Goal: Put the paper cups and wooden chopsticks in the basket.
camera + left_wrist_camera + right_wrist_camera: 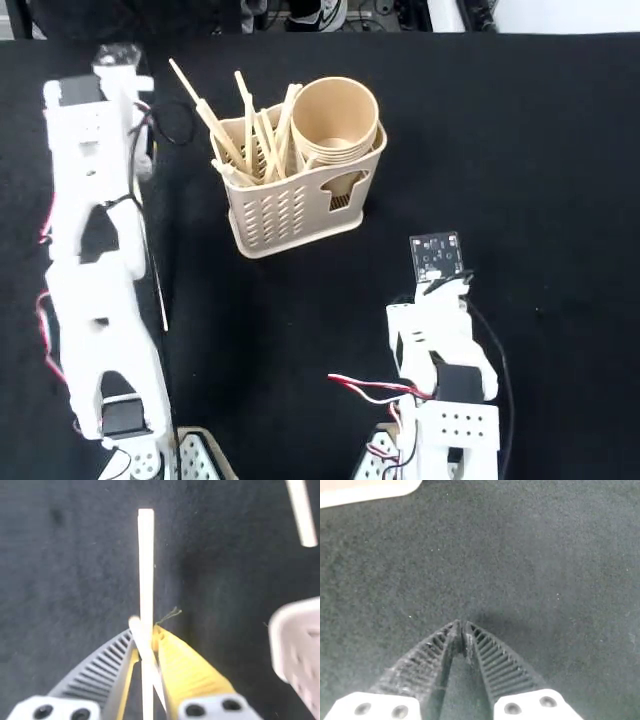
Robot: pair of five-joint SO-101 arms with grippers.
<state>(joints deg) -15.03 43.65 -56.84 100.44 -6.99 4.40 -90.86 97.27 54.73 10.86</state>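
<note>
Left pincer clamped on one wooden chopstick beside the basket; right pincer closed, empty, apart from the basket

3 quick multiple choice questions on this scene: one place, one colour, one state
1. Where are the paper cups? A lying on the table B stacked in the basket C on the floor
2. What colour is the basket? A beige B blue C red
3. How is the left gripper? A open and empty B shut on a wooden chopstick C shut on a cup
Answers: 1 B, the stack stands inside it; 2 A, its perforated wall is beige; 3 B, it pinches the stick.
</note>
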